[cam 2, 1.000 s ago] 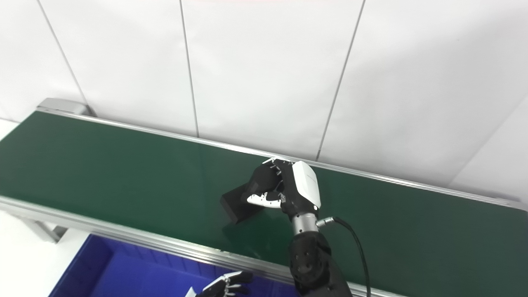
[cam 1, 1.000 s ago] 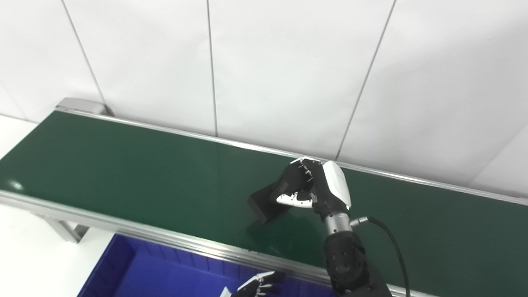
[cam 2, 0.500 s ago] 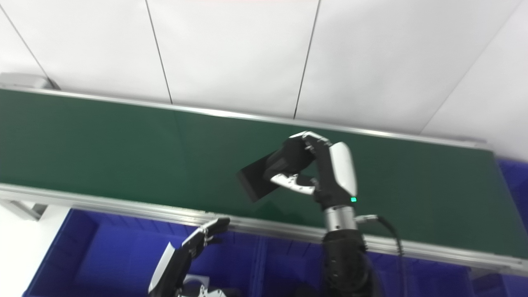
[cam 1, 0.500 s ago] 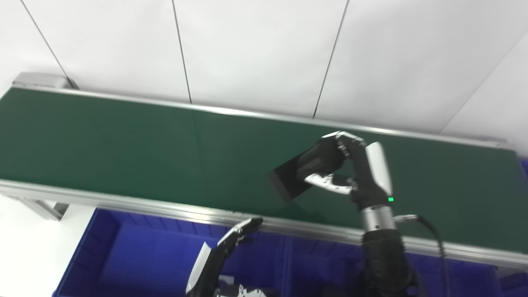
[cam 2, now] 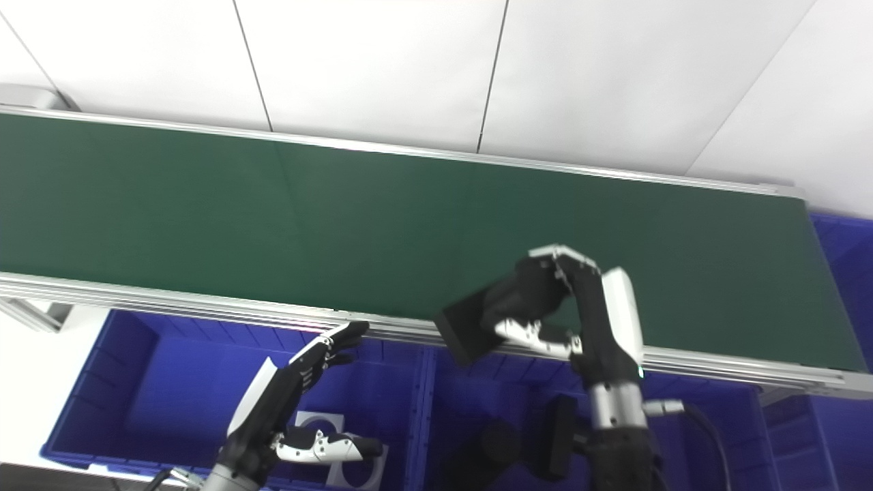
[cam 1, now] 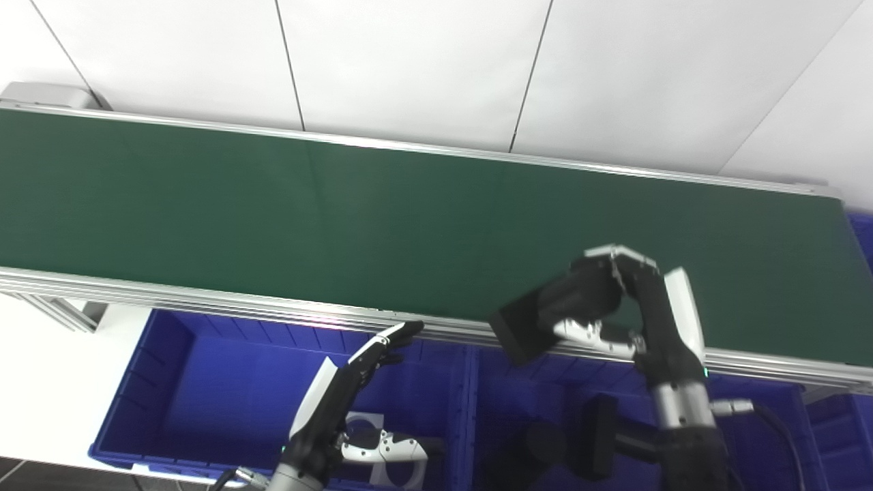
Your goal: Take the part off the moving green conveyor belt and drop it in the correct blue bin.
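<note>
My right hand (cam 1: 617, 307) is shut on a black rectangular block (cam 1: 522, 327), holding it tilted in the air over the near rail of the green conveyor belt (cam 1: 273, 218). The block's lower end hangs above the middle blue bin (cam 1: 539, 402). My left hand (cam 1: 348, 402) is open, fingers stretched toward the belt's near rail, hovering over the left blue bin (cam 1: 204, 389). The same block (cam 2: 470, 327) and right hand (cam 2: 573, 307) show in the right eye view.
The middle bin holds dark black parts (cam 1: 600, 436). A white flat part with a round hole (cam 1: 365, 426) lies in the left bin under my left hand. Another blue bin (cam 2: 846, 273) stands past the belt's right end. White wall panels rise behind the belt.
The camera has tilted down and right, showing the bins. My right hand has carried the block off the belt surface toward me, to the near rail. My left hand has risen into view.
</note>
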